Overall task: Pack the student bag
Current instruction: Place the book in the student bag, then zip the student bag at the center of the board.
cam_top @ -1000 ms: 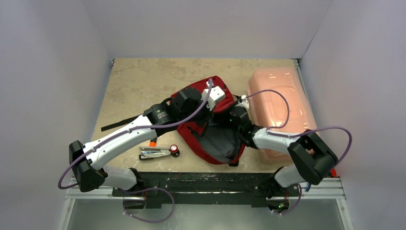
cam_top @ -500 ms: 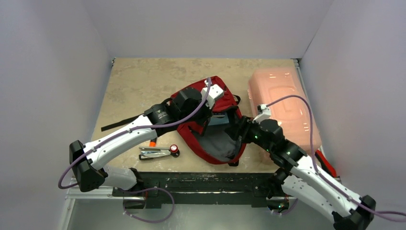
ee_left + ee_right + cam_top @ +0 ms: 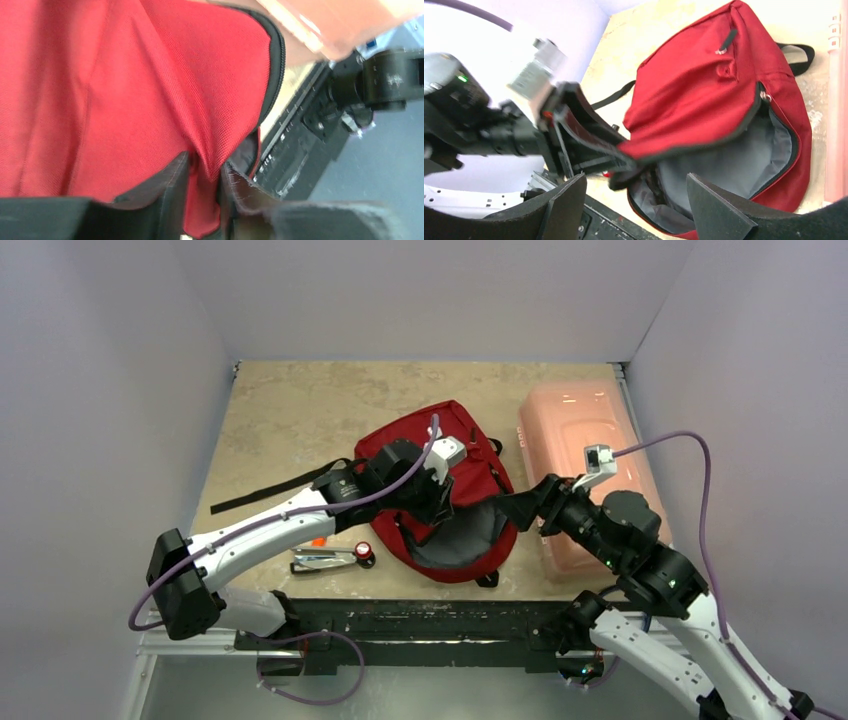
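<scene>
The dark red student bag (image 3: 470,480) lies in the middle of the table, its main compartment unzipped and the grey lining (image 3: 744,160) showing. My left gripper (image 3: 432,512) is opening on the red upper flap at the opening's left edge (image 3: 205,185), letting it go. My right gripper (image 3: 525,508) is open and empty, hanging just right of the opening, above the bag's right side; its fingers (image 3: 566,200) frame the open mouth in the right wrist view.
A pale pink translucent plastic box (image 3: 580,435) stands to the right of the bag. A metal tool with a red and black end (image 3: 335,557) and a small orange item (image 3: 318,539) lie left of the bag near the front edge. A black strap (image 3: 260,495) trails left.
My right arm pulled back out of the bag's opening and swung right and up. The left gripper shifted slightly toward the front, now letting go of the flap; the bag moved a little with it.
</scene>
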You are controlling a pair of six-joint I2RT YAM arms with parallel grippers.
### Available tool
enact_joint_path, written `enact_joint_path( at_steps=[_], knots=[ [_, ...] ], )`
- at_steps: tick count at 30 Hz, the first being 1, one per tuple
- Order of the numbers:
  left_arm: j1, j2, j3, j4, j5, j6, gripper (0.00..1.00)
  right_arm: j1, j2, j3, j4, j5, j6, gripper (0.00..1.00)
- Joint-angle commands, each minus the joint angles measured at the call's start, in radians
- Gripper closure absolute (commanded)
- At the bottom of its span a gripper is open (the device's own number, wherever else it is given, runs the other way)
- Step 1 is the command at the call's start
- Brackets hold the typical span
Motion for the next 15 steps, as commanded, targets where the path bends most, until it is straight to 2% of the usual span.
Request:
enact_joint_path(
  at_steps=[1, 5, 7, 10, 13, 15],
  knots=[
    [-0.003, -0.043, -0.085, 0.099, 0.199, -0.094, 0.63, 0.003, 0.088, 0.076, 0.009, 0.018, -0.075, 0.23],
    [-0.001, -0.140, -0.142, 0.075, 0.186, -0.067, 0.40, 0.003, 0.146, 0.076, 0.054, 0.009, -0.087, 0.21],
    [0.004, -0.216, -0.174, 0.052, 0.128, -0.048, 0.34, 0.003, 0.176, 0.065, 0.082, -0.010, -0.088, 0.20],
    [0.014, -0.331, -0.202, -0.003, 0.003, -0.027, 0.29, 0.003, 0.232, 0.049, 0.111, -0.036, -0.099, 0.21],
    [0.019, -0.421, -0.214, -0.073, -0.191, -0.042, 0.27, 0.012, 0.319, 0.030, 0.127, -0.054, -0.093, 0.24],
    [0.025, -0.453, -0.223, -0.118, -0.323, -0.083, 0.24, 0.067, 0.369, 0.007, 0.182, -0.038, -0.070, 0.25]
  ],
)
